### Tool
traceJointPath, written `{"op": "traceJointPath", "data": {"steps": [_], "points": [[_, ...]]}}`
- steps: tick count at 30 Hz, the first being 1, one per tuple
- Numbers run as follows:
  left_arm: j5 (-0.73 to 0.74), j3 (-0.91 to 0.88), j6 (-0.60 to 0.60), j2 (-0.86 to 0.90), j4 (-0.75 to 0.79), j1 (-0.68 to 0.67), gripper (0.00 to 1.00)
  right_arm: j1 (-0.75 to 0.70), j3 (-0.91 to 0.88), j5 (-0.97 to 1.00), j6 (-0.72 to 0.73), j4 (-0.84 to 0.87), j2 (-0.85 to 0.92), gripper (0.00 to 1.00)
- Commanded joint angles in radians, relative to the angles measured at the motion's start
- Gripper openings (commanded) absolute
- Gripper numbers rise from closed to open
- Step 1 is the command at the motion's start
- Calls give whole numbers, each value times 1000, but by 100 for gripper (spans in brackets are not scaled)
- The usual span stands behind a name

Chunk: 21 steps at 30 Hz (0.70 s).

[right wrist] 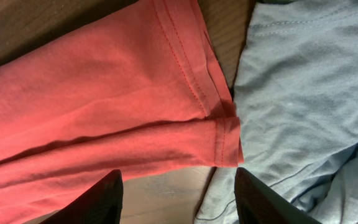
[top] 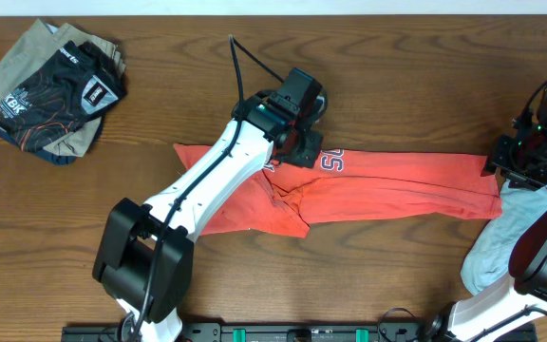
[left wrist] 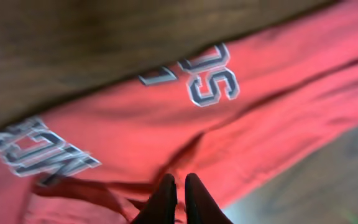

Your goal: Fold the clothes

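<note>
**Left gripper** (left wrist: 180, 182): dark fingers pressed together, with only a thin slit between the tips. It points down onto the shirt (left wrist: 166, 130). Whether any cloth is caught in the slit cannot be told. A deep crease in the red fabric starts just ahead of the tips.

**Lettering** (left wrist: 213, 74): grey-white outlined characters, blurred. One group lies beyond the crease and a second near the frame edge. In the overhead view an "S" and an "O"-like letter show beside the gripper.

**Left arm** (top: 207, 185): white, reaching from the near edge diagonally over the shirt's wider end.

**Right gripper** (right wrist: 178, 180): fingers spread wide with nothing between them. It hangs above the shirt's far end.

**Hem** (right wrist: 219, 134): double-stitched and folded over itself. Its corner sits between the fingers and touches the blue garment (right wrist: 303, 93).

**Shirt, overall:** coral red, laid as one long folded band across the middle of the table (top: 397, 76). It runs from under the left gripper to the right gripper. The end under the left arm is broader and rumpled, with a flap spreading toward the near edge.

**Blue garment, overall:** pale blue-grey and loosely heaped at the near right corner. It is partly covered by the right arm and its edge meets the shirt's end.

**Pile** (top: 50, 90): khaki and black printed clothes, roughly folded, at the far left corner and well apart from the shirt.
</note>
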Motion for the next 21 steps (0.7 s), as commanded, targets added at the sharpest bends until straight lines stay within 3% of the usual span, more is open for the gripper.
{"op": "traceJointPath", "data": {"steps": [1,4,9,14,21], "points": [[-111,-2,9,28,6,6,10,-7,-1,0,-5,2,3,56],[-117,-2,9,26,-28,18,12,-7,-1,0,-5,1,3,57],[-191,-7,9,28,-146,69,27,-7,-1,0,-5,1,3,57],[-296,-41,9,29,-166,156,41,-7,-1,0,-5,2,3,57],[-238,-103,34,29,-158,251,42,-7,-1,0,-5,3,3,58]]}}
